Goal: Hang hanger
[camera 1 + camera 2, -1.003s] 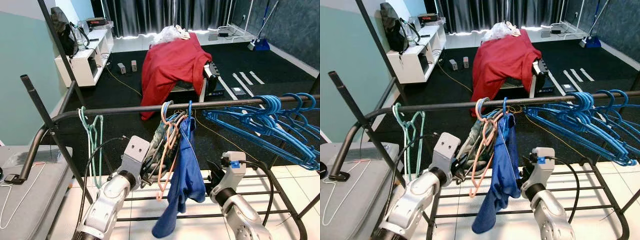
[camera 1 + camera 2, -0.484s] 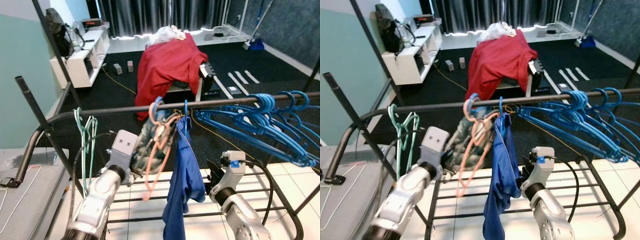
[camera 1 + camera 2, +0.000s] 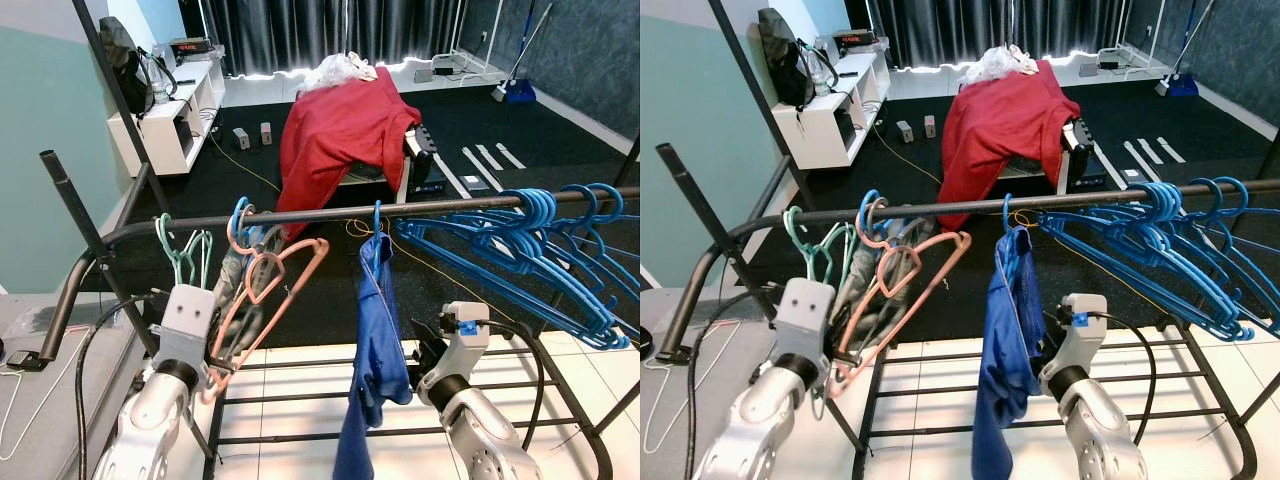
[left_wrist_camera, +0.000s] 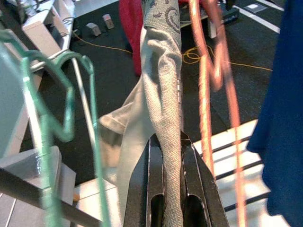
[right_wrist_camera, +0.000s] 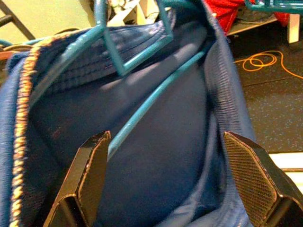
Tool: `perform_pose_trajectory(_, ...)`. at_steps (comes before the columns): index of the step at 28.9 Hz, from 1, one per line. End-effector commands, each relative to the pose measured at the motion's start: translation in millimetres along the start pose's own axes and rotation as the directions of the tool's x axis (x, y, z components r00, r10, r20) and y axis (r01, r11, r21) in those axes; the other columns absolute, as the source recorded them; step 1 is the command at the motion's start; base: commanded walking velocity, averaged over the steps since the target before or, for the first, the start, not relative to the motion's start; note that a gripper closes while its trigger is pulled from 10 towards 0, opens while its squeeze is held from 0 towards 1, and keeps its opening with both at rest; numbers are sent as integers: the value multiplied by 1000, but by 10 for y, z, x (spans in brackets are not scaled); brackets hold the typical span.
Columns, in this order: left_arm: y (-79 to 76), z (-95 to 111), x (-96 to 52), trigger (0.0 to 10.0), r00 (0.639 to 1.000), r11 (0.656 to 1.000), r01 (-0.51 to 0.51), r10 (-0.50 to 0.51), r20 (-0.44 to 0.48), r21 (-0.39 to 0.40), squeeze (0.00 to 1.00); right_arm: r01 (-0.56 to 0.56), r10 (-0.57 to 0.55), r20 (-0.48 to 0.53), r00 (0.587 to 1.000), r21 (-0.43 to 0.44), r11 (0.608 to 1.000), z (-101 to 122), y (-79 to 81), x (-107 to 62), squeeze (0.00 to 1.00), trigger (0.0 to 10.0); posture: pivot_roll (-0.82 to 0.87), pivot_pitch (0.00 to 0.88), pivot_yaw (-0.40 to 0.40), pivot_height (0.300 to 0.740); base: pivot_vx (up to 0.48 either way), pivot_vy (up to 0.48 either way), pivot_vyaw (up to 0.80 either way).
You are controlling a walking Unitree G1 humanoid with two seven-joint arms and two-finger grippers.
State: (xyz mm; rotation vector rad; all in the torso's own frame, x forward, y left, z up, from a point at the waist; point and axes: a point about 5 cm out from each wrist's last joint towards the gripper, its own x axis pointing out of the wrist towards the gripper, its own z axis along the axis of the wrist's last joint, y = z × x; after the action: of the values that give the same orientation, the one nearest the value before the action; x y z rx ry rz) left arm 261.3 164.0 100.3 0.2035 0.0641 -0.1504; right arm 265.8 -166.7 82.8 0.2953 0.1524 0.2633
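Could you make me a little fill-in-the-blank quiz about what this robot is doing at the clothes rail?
1. The left gripper is shut on a ____ patterned cloth.
2. The right gripper, fingers open, faces a ____ garment hanging on the dark metal rail.
3. A ____ blanket drapes the furniture behind the rail.
4. The bunch of empty blue plastic hangers hangs toward the robot's ____ side.

Missing words: grey; blue; red; right
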Motion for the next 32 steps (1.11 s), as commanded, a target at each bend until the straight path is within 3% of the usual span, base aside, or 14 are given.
perform_pose_trajectory(1, -66, -32, -12, 0, 998, 999, 51, -51, -23, 9, 0, -10, 10, -2, 1000, 15, 1000, -2, 20, 11, 0, 10000, -43, 0, 47, 740, 0, 0, 0)
perform_pose_trajectory(5, -147, -29, 2, 0, 994, 995, 101, -101, -30, 2, 0, -12, 12, 21, 1000, 1, 1000, 59, 14, 10, 0, 10000, -46, 0, 50, 740, 0, 0, 0)
perform_pose_trajectory(9, -94, 47, 48, 0, 998, 998, 67, -67, -11, -11, 0, 11, -11, 98, 995, 2, 1000, 262, -60, 4, 0, 10000, -52, 0, 56, 740, 0, 0, 0)
perform_pose_trajectory(10, -37, 95, 73, 0, 999, 997, 43, -43, -2, -59, 0, -6, 7, 128, 992, -13, 1000, 374, -39, 10, 0, 10000, -53, 0, 57, 740, 0, 0, 0)
perform_pose_trajectory(12, -1, 112, 82, 0, 999, 996, 33, -33, 4, -78, 0, -14, 17, 157, 987, -22, 1000, 472, -19, 29, 0, 10000, -54, 0, 57, 740, 0, 0, 0)
perform_pose_trajectory(15, 7, 110, 83, 0, 1000, 996, 30, -30, 4, -80, 0, -15, 18, 165, 986, -24, 1000, 498, -14, 36, 0, 10000, -54, 0, 57, 740, 0, 0, 0)
perform_pose_trajectory(16, 5, 139, 79, 0, 999, 994, 27, -25, 24, -105, 0, -45, 49, 209, 977, -28, 999, 639, 54, 71, 0, 10000, -52, 0, 56, 740, 0, 0, 0)
perform_pose_trajectory(21, 0, 284, 98, 0, 997, 991, 25, -14, 80, -135, 0, -133, 141, 251, 958, -50, 990, 850, 200, 95, 0, 10000, -49, 0, 51, 740, 0, 0, 0)
perform_pose_trajectory(28, 12, 358, 117, 0, 994, 992, 19, -5, 106, -128, 0, -251, 275, 209, 938, -137, 958, 960, 352, 80, 0, 10000, -52, 0, 47, 740, 0, 0, 0)
perform_pose_trajectory(29, 16, 349, 117, 0, 995, 992, 18, -6, 101, -124, 0, -340, 375, 123, 919, -237, 910, 972, 465, 36, 0, 10000, -55, 0, 50, 740, 0, 0, 0)
perform_pose_trajectory(30, 16, 349, 117, 0, 995, 992, 18, -6, 101, -124, 0, -340, 375, 123, 919, -237, 910, 972, 465, 36, 0, 10000, -55, 0, 50, 740, 0, 0, 0)
perform_pose_trajectory(32, 17, 339, 113, 0, 995, 993, 19, -7, 97, -119, 0, -391, 427, 72, 902, -287, 874, 980, 536, 3, 0, 10000, -56, 0, 51, 740, 0, 0, 0)
